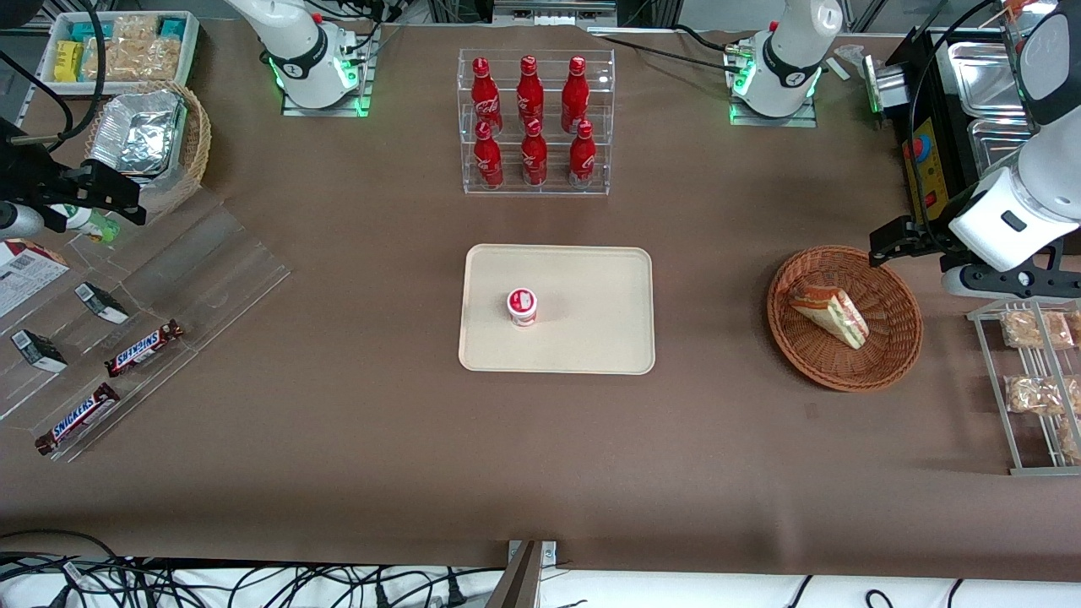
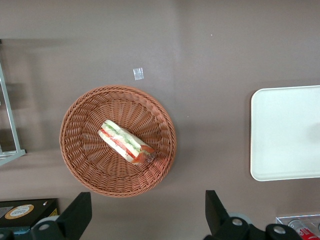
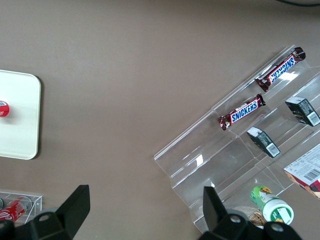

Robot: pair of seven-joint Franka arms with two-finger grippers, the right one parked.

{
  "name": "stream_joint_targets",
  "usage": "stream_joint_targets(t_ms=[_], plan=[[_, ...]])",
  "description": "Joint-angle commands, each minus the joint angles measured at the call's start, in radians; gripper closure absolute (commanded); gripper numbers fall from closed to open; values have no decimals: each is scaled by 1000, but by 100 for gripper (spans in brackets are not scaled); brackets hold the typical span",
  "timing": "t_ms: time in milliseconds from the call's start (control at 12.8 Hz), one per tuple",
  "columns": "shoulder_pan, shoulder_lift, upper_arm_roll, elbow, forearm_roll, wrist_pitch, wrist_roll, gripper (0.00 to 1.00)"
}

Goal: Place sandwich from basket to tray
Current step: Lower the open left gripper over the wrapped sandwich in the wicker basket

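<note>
Sandwich (image 1: pixel 829 315), the triangular wedge of white bread w/ red and green filling in clear wrap, lies flat in the round reddish-brown woven wicker basket (image 1: pixel 878 371), roughly mid-basket. In the front view its long axis runs diagonally: one end points toward the middle of the table and away from the camera, the other end is nearer the camera and toward the working arm's end.

We see the left arm's gripper (image 2: pixel 145 212) above the table by the basket rim, raised, not touching anything. In the wrist view its two dark fingers (image 2: pixel 75 212) stand wide apart w/ nothing between them, so it's fully spread and empty. From there the sandwich (image 2: pixel 126 142) sits ahead of the gap and a bit off its centre line, its length slanted vs. the line between the fingers.

We judge the next move needs a wrist turn so the fingers close across the wedge's short width, plus a shift over the basket (image 2: pixel 85 165) centre before descending.

Flat beige rectangular tray (image 1: pixel 591 338) w/ rounded corners lies well apart, toward the table middle, already holding a small red-and-white lidded cup (image 1: pixel 522 306); plenty of bare tray beside it.
</note>
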Motion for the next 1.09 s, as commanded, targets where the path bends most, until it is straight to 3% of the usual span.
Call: stream_joint_targets(t_ms=[0, 469, 1016], plan=[[1, 10, 3, 16, 25, -1, 25, 0], [24, 34, 6, 1, 38, 30, 22, 0], [109, 45, 6, -286, 56, 358, -128, 0]])
